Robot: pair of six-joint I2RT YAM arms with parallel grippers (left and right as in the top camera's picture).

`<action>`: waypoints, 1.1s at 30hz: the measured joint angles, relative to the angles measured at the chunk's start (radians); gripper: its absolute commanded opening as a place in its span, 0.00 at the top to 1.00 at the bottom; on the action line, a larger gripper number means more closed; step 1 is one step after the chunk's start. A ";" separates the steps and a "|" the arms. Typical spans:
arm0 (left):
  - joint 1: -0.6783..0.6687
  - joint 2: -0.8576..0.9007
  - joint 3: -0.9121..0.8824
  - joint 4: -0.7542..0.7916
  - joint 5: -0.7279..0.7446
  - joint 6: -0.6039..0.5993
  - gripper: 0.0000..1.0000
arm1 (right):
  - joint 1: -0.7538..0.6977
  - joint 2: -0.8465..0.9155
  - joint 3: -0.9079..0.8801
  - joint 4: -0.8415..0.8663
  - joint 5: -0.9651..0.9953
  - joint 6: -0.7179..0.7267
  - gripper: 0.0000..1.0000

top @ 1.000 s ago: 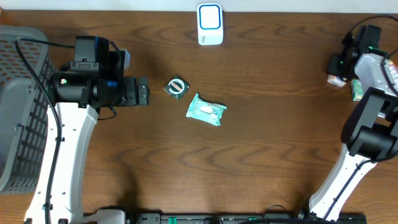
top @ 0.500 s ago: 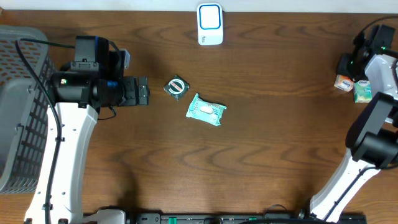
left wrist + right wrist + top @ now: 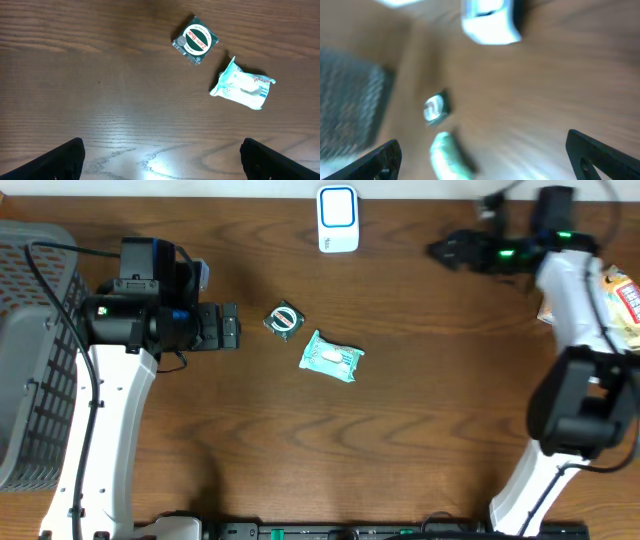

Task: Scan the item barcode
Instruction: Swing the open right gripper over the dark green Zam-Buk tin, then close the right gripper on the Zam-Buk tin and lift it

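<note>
While L fingers [image 3: 60, 160] & R fingers [image 3: 590, 155] gape empty, green tin [image 3: 195, 40] reads "Zam-Buk", teal pkt [image 3: 243, 89] beside.

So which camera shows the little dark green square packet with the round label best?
The left wrist view: the dark green square packet lies sharp and close, its round label facing up. The overhead view shows it tiny; the right wrist view shows only a blur.

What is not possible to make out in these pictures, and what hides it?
Right wrist view: motion blur; the scanner shows no detail.
Overhead: the boxes at the right edge are cut by the frame and partly covered by the right arm.
Left wrist view: no barcode shows on the green packet or the wipes pack.
</note>
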 measured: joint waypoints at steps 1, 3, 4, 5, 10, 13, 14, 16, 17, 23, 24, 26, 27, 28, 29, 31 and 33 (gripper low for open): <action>0.000 0.000 0.000 0.000 0.000 0.000 0.03 | 0.037 0.005 0.000 0.010 -0.014 -0.001 0.01; 0.000 0.000 0.000 0.000 0.000 0.000 0.02 | 0.098 0.016 0.000 0.050 -0.019 -0.001 0.01; 0.000 0.000 0.000 0.000 0.000 0.000 0.02 | 0.148 0.022 0.000 0.072 -0.014 0.000 0.01; 0.000 0.000 0.000 0.000 0.000 0.000 0.02 | 0.185 0.029 0.000 0.093 0.003 0.007 0.01; 0.000 0.000 0.000 0.000 0.000 0.000 0.02 | 0.360 0.068 0.000 0.201 0.184 0.108 0.01; 0.000 0.000 0.000 0.000 0.000 0.000 0.02 | 0.452 0.089 -0.001 0.248 0.312 0.166 0.01; 0.000 0.000 0.000 0.000 0.000 0.000 0.02 | 0.480 0.095 -0.001 0.262 0.351 0.178 0.01; 0.000 0.000 0.000 0.000 0.000 0.000 0.02 | 0.534 0.109 -0.001 0.294 0.435 0.197 0.01; 0.000 0.000 0.000 0.000 0.000 0.000 0.02 | 0.559 0.116 -0.001 0.304 0.476 0.202 0.01; 0.000 0.000 0.000 0.000 0.000 0.000 0.02 | 0.680 0.166 -0.001 0.332 0.679 0.211 0.01; 0.000 0.000 0.000 0.000 0.000 0.000 0.02 | 0.690 0.171 -0.001 0.335 0.692 0.205 0.01; 0.000 0.000 0.000 0.000 0.000 0.000 0.02 | 0.708 0.184 -0.001 0.336 0.718 0.180 0.01; 0.000 0.000 0.000 0.000 0.000 0.000 0.02 | 0.714 0.191 -0.001 0.335 0.727 0.164 0.01; 0.000 0.000 0.000 0.000 0.000 0.000 0.03 | 0.718 0.200 -0.001 0.336 0.734 0.142 0.01; 0.000 0.000 0.000 0.000 0.000 0.000 0.02 | 0.720 0.209 -0.001 0.335 0.741 0.117 0.01; 0.000 0.000 0.000 0.000 0.000 0.000 0.02 | 0.722 0.223 -0.001 0.334 0.751 0.068 0.01; 0.000 0.000 0.000 0.000 0.000 0.000 0.02 | 0.722 0.233 -0.001 0.334 0.758 0.010 0.01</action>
